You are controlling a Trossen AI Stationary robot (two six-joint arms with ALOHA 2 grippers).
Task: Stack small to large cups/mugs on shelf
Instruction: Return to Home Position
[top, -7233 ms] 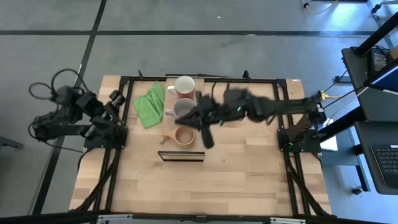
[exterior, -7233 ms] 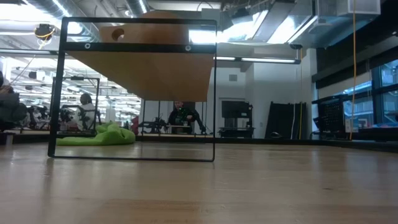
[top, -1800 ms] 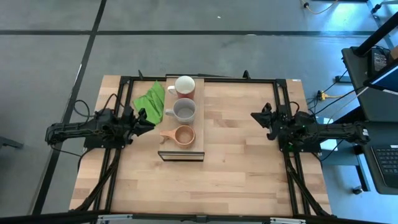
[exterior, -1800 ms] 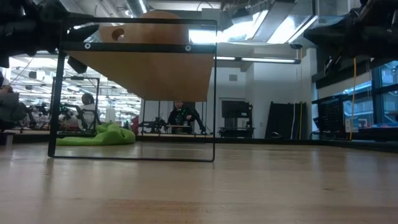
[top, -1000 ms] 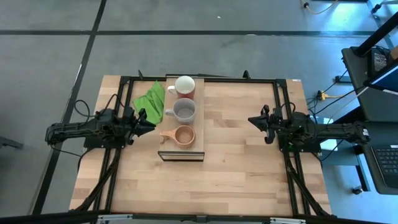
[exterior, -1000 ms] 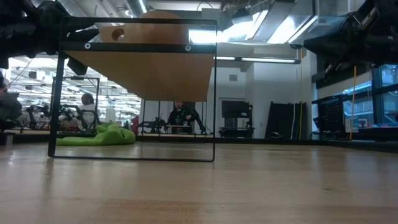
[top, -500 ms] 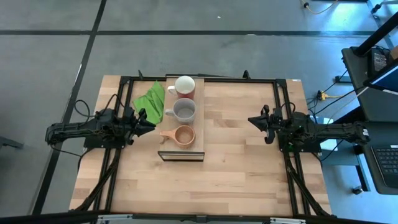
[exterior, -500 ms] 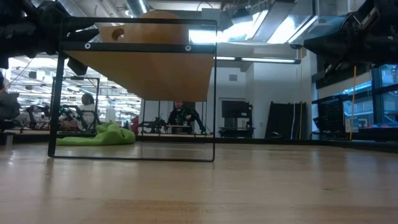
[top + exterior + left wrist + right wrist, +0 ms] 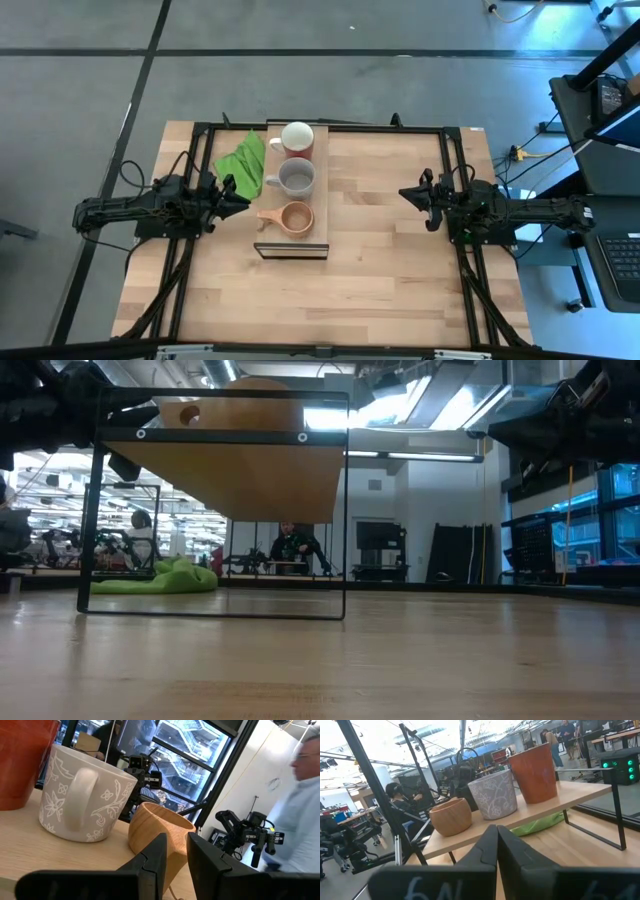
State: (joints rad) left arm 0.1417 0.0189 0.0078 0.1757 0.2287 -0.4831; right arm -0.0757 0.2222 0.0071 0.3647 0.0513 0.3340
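- The left gripper (image 9: pixel 232 196) is at the table's left side, pointing toward the shelf; its fingers stand a narrow gap apart and hold nothing; it is close beside the shelf without touching it.
- The right gripper (image 9: pixel 408 195) is at the table's right side, well apart from the shelf; its fingers are pressed together on nothing.
- The shelf (image 9: pixel 321 236) stands left of the table's middle, in its back half; on it, in one row, stand the small wooden cup (image 9: pixel 296 218) nearest the dark front edge, the grey mug (image 9: pixel 297 177) in the middle, and the red mug (image 9: pixel 297 138) at the far end; each is upright, and none sits inside another.
- Step in hand, as I judge it: the placing looks finished and both arms are still, at rest; both lie low and drawn in toward their bases.
- Next move: little is called for; leave each arm at rest, and keep the left gripper clear of the wooden cup's stub handle, which points its way.
- Count: three cups; one shelf; one green cloth (image 9: pixel 240 160) beside the shelf on the left; two arms.
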